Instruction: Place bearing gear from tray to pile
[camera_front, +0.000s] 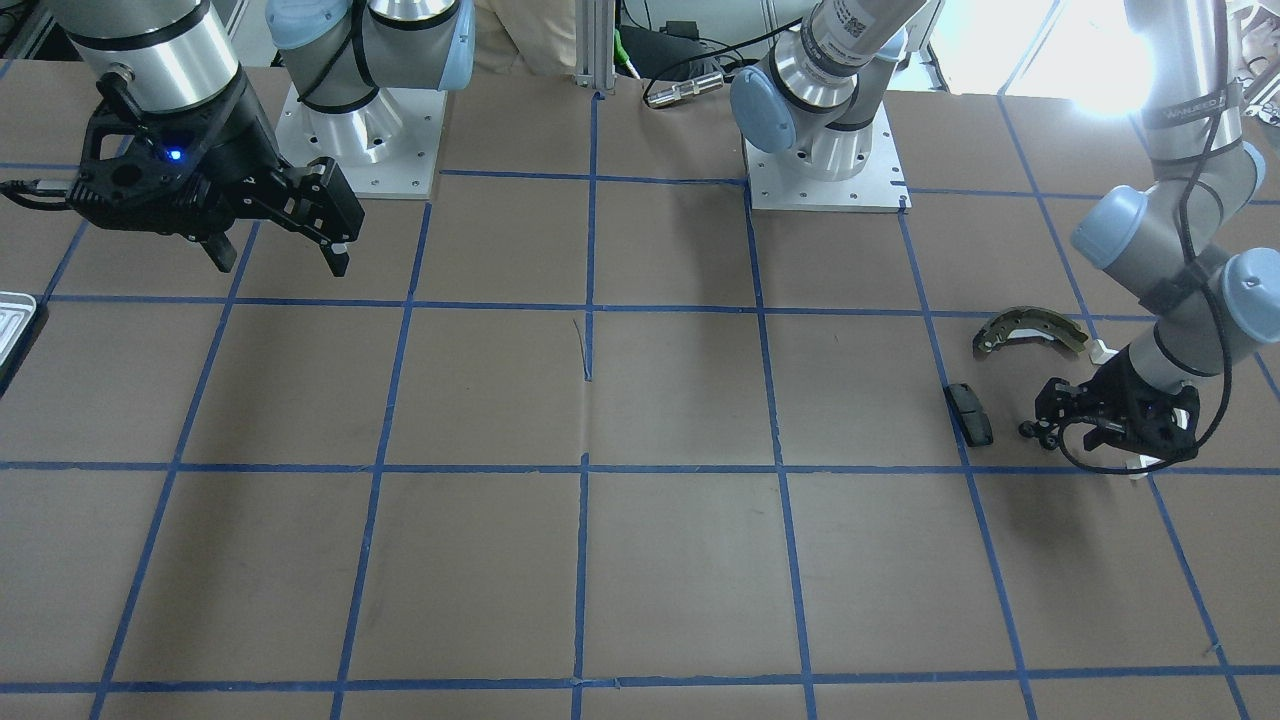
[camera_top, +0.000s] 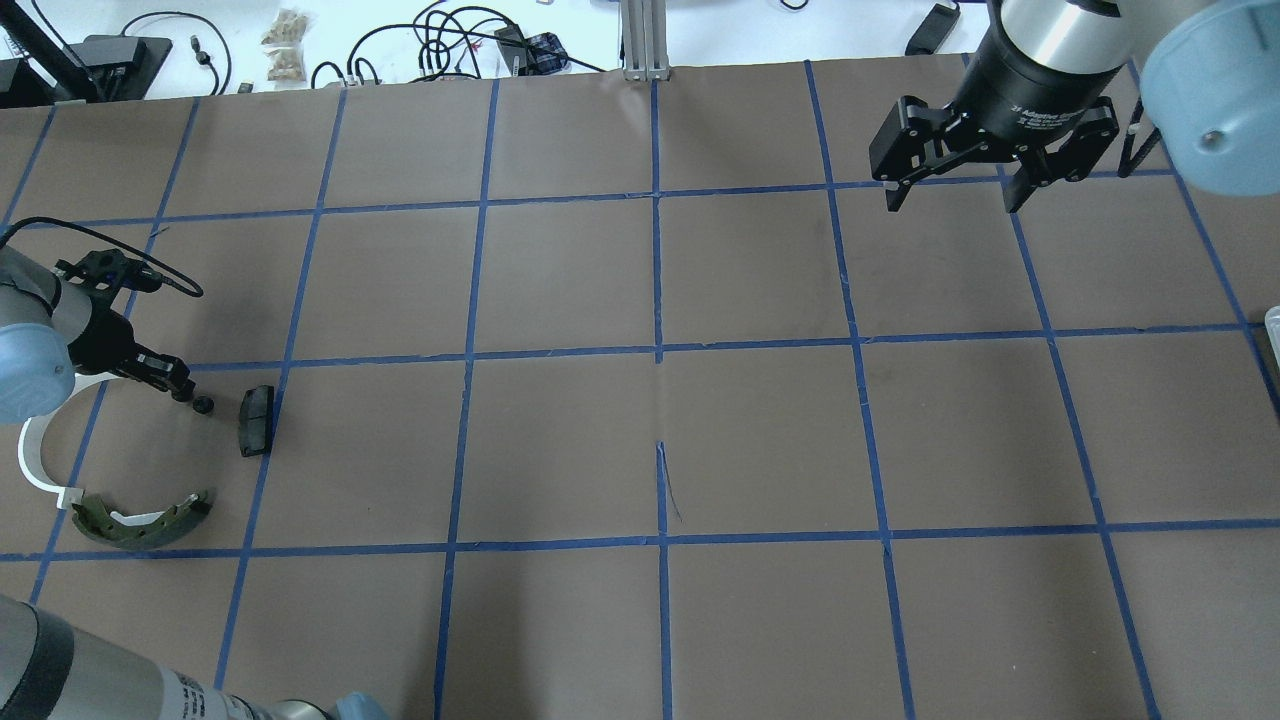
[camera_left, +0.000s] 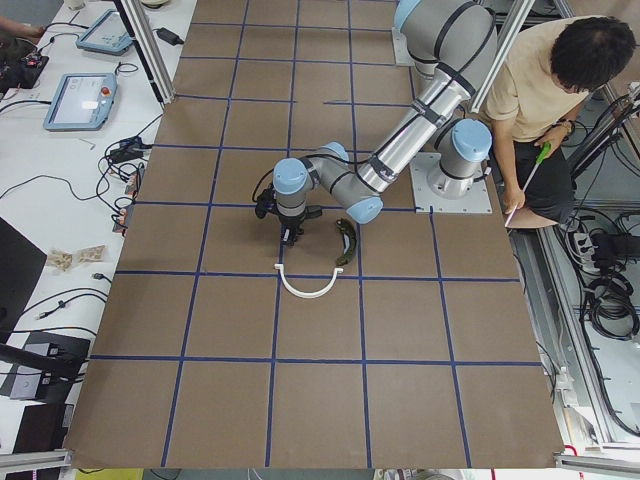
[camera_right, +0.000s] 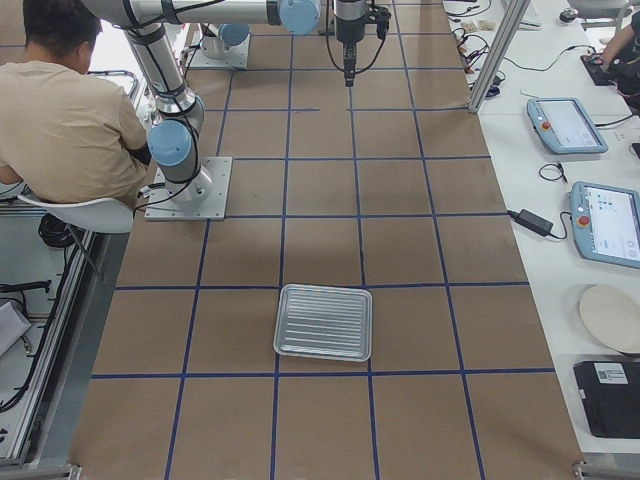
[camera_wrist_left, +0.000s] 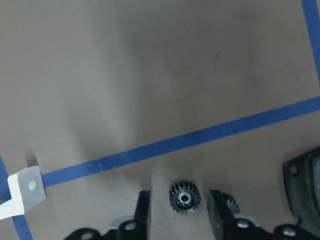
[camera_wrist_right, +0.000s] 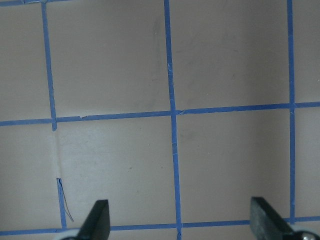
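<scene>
A small black bearing gear (camera_wrist_left: 185, 198) lies on the brown table between the fingers of my left gripper (camera_wrist_left: 180, 215). The fingers stand apart from it, so the gripper is open. The gear also shows in the overhead view (camera_top: 203, 405), next to the left gripper (camera_top: 188, 385). A second small gear (camera_wrist_left: 230, 202) peeks out behind one finger. The pile surrounds them: a bronze-grey brake shoe (camera_top: 140, 520), a white plastic arc (camera_top: 35, 465) and a black pad (camera_top: 256, 420). The ribbed silvery tray (camera_right: 323, 322) sits far off and looks empty. My right gripper (camera_top: 950, 195) hovers open and empty.
The table is brown, with a blue tape grid. Only a corner of the tray (camera_front: 15, 315) shows in the front view, below the right gripper (camera_front: 285, 255). A seated person (camera_left: 545, 90) is beside the robot bases. Cables and tablets lie beyond the table's far edge.
</scene>
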